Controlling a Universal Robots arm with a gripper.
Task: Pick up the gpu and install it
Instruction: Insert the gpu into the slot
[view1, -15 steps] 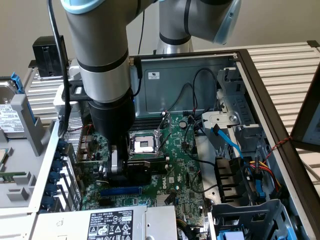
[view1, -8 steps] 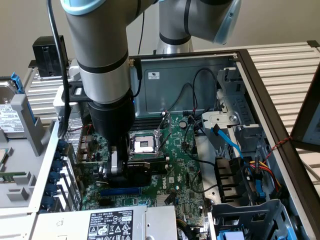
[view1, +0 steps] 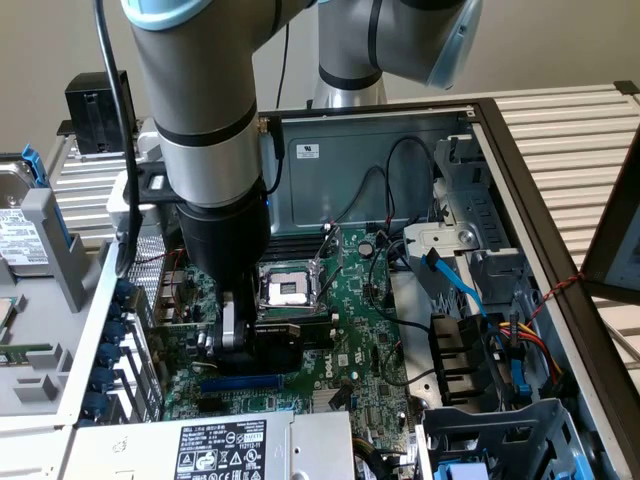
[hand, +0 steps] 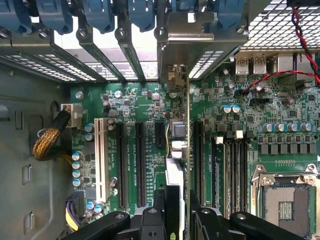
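The gpu (view1: 288, 336) shows as a black-shrouded card standing on edge low over the green motherboard (view1: 350, 350), just in front of the CPU socket (view1: 285, 288). My gripper (view1: 232, 338) is shut on it near the middle of its length. In the wrist view the gpu (hand: 176, 135) runs edge-on away from my gripper (hand: 175, 212), with the dark fingers (hand: 156, 215) on either side of it. Its silver bracket (hand: 182, 45) sits at the rear slot openings. Whether the card's edge is down in a slot I cannot tell.
Black expansion slots (hand: 123, 165) and a white slot (hand: 100, 160) lie beside the card, with memory slots (hand: 230, 170) on the other side. Blue retention clips (hand: 100, 15) line the rear wall. Cables (view1: 450, 285), a drive cage (view1: 500, 440) and the power supply (view1: 220, 450) crowd the case.
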